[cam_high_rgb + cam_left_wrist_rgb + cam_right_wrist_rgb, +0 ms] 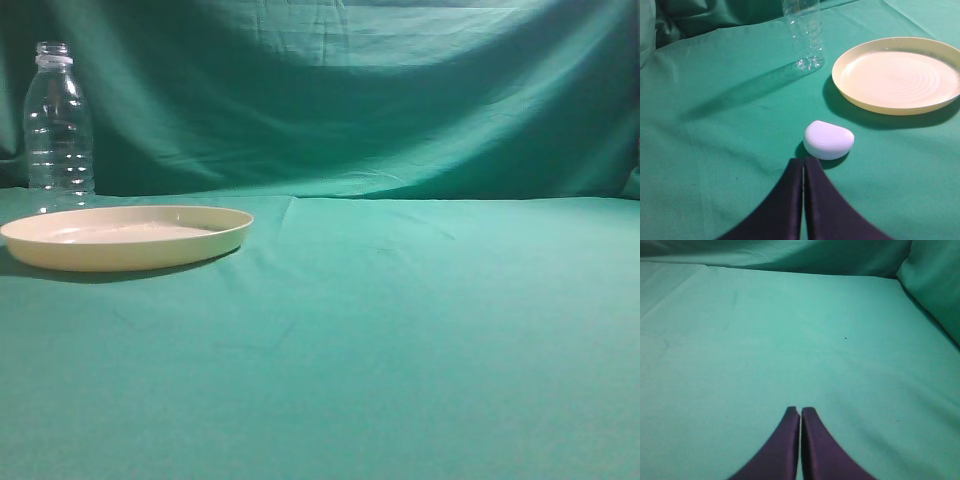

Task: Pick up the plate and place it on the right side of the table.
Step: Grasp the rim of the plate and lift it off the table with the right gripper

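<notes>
Plate (pixel 125 238) flat on table (pixel 400 330), far left in ext. view, rim up, nothing on it. Clear bottle (pixel 58 125) upright just behind plate, apart from it in left wrist view.

Left gripper (pixel 803 161) w/ jaws pressed together, gripping nothing, hovering above cloth near small white rounded object (pixel 828 139); plate (pixel 897 74) beyond, well apart from fingertips.

Right gripper (pixel 800 411) also pinched closed, nothing between jaws, over bare green cloth on right side of table (pixel 790 340). No arms in ext. view.
</notes>
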